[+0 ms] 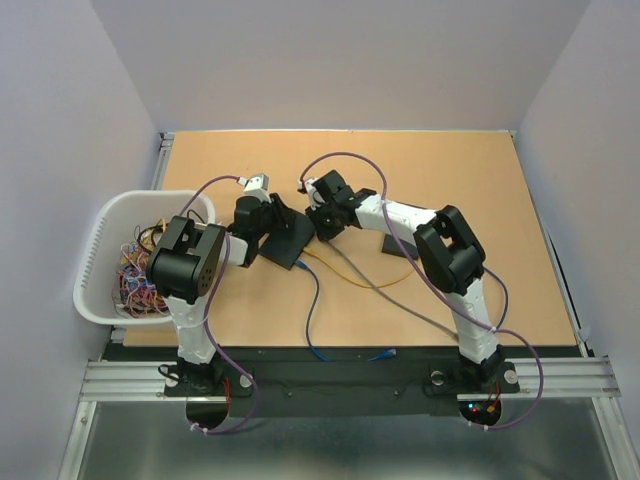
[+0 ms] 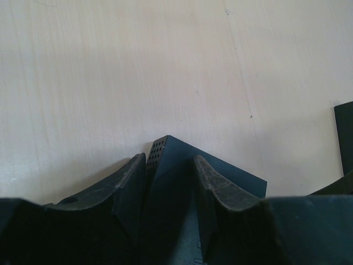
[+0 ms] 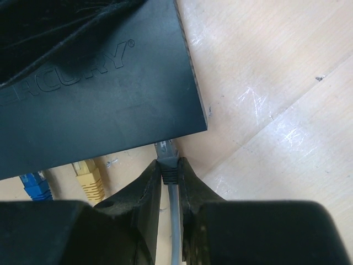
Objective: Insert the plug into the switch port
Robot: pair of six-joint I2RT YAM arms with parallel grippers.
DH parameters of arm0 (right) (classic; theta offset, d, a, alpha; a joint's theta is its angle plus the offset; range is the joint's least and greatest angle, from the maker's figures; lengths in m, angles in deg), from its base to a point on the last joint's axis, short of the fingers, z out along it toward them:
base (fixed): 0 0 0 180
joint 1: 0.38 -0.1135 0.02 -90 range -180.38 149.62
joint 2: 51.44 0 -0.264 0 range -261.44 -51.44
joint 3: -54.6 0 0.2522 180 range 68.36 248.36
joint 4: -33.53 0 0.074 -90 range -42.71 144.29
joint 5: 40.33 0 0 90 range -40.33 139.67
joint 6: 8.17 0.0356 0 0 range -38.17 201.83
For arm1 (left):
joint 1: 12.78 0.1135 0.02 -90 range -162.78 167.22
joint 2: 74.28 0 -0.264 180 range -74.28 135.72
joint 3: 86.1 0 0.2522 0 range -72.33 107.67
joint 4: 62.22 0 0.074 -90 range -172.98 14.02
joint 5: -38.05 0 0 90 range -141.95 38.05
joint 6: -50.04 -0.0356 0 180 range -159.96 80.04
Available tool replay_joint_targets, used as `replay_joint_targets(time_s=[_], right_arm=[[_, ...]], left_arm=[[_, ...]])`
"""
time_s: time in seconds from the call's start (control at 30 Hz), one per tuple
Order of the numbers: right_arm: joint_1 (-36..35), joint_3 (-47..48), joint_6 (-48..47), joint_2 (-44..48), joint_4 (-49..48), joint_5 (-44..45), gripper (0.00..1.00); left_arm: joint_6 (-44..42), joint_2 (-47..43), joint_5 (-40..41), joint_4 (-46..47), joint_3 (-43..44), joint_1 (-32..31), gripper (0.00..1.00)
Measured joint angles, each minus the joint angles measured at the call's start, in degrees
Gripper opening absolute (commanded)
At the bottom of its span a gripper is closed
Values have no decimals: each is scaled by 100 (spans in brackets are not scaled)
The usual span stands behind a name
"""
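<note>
I see R tool (image 3: 170, 171) pinching grey plug (image 3: 165, 149) at its boot, which looks stiff and light, good hold imo; L tool (image 2: 170, 163) clamps switch (image 2: 175, 190) corner.

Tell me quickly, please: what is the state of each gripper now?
Left gripper: closed on a corner of the network switch.
Right gripper: closed on the grey plug, its tip already in the switch port.

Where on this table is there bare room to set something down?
Bare wood: the far strip of the table beyond both arms, and the right side between the right arm and the table's edge. Crowded: the middle, where both arms meet at the black switch and cables trail to the near edge. The white basket fills the left.
</note>
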Motion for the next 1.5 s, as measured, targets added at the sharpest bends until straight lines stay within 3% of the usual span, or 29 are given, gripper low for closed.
replay_joint_targets(time_s=[0.27,0.5,0.67,0.73,1.1,1.27,1.33,1.37,1.5], right_arm=[[0,-407,-363,184,-529,-50,18],[-13,-1056,-531,509,-1158,116,24],[-74,-1521,-560,776,-1786,225,44],[-140,-1639,-542,925,-1932,210,47],[-404,-2459,-398,2072,-3139,212,60],[-393,-2922,-278,2411,-3112,398,71],[-396,-3145,-175,2656,-3060,481,84],[-396,-3235,-92,2811,-3038,514,100],[-396,-3766,280,3716,-2914,616,100]], left_arm=[[-160,103,11,-291,313,-11,47],[-205,107,-81,-782,603,-61,47],[-160,101,-297,-1134,763,-70,47],[-140,101,-328,-1340,870,-83,48],[-66,122,-634,-2564,1530,101,49],[-203,188,-525,-3202,1985,319,62],[-271,188,-439,-3394,2138,385,66],[-313,179,-380,-3499,2247,424,68],[-341,-125,-219,-3759,2267,498,71]])
